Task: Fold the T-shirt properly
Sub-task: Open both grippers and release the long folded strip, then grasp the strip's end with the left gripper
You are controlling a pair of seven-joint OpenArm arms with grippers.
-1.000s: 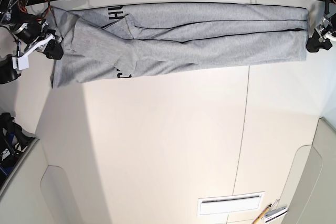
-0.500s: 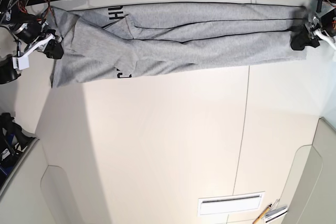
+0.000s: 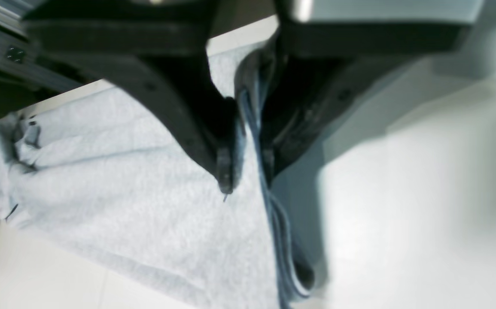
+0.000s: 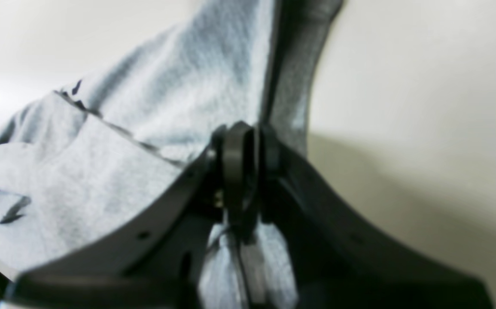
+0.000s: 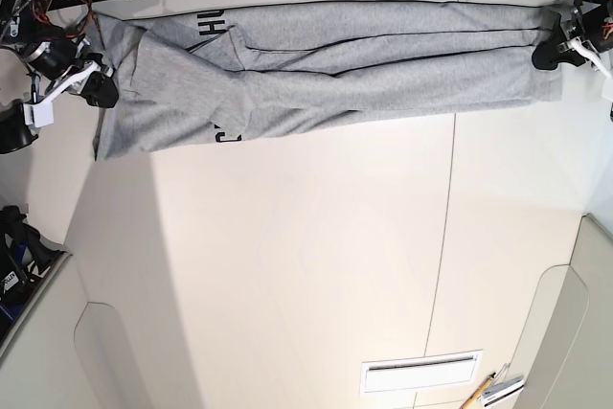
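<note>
T-shirt [image 5: 335, 69]: grey, stretched lengthwise in a long band across the far part of the table [image 5: 306, 265], folded over itself with several long creases. One end sits between the jaws of the left gripper [image 5: 548, 55], the other between the jaws of the right gripper [image 5: 99, 88]. Black lettering shows in two patches nearer the right gripper's end.

Left gripper, wrist view [image 3: 245, 171]: jaws narrow, nipping a stacked, layered edge of the T-shirt [image 3: 123, 193]; the doubled hem runs out past the fingertips and curls in a loop below them. Cloth spreads away to one side of the jaws; bare table [image 3: 424, 214] lies on the other. The base view shows only the dark gripper at the cloth's end, not the layering.

Right gripper, wrist view [image 4: 241, 171]: jaws drawn nearly together on a bunched fold of the T-shirt [image 4: 144, 128], cloth passing between the fingers and gathering behind them. Fragments of black print lie beyond the jaws to one side. Picture blurred; finer detail cannot be told.

Base view alone: a white vent-like strip [image 5: 421, 373] at the table's near edge, well apart from both jaws.
</note>
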